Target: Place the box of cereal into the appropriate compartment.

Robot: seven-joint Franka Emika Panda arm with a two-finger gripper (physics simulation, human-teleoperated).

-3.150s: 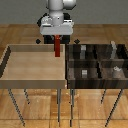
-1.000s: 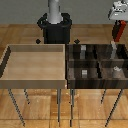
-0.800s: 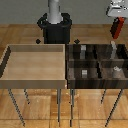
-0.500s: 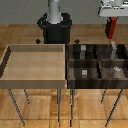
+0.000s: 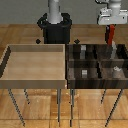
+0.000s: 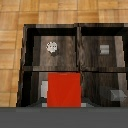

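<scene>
My gripper (image 5: 110, 26) is shut on the box of cereal (image 5: 111, 35), a thin red box hanging upright. It hangs above the far section at the exterior view's right of the dark-brown four-part bin (image 5: 97, 62). That compartment (image 5: 121, 52) holds a tall slim grey block (image 5: 114, 49). In the wrist view the red box (image 6: 64, 89) covers much of one section, with a grey block (image 6: 44, 89) just beside it. I cannot see my fingers in the wrist view.
A large light-wood tray (image 5: 35, 79) stands at the exterior view's left of the bin. The other bin sections hold shorter grey blocks (image 5: 84, 73) (image 6: 105, 48) and a pale object (image 6: 51, 47). The robot base (image 5: 55, 27) stands behind.
My gripper has carried the red box from near the tray's edge toward the exterior view's right, to above the bin's far section. Over the last second it has clearly come down toward that section.
</scene>
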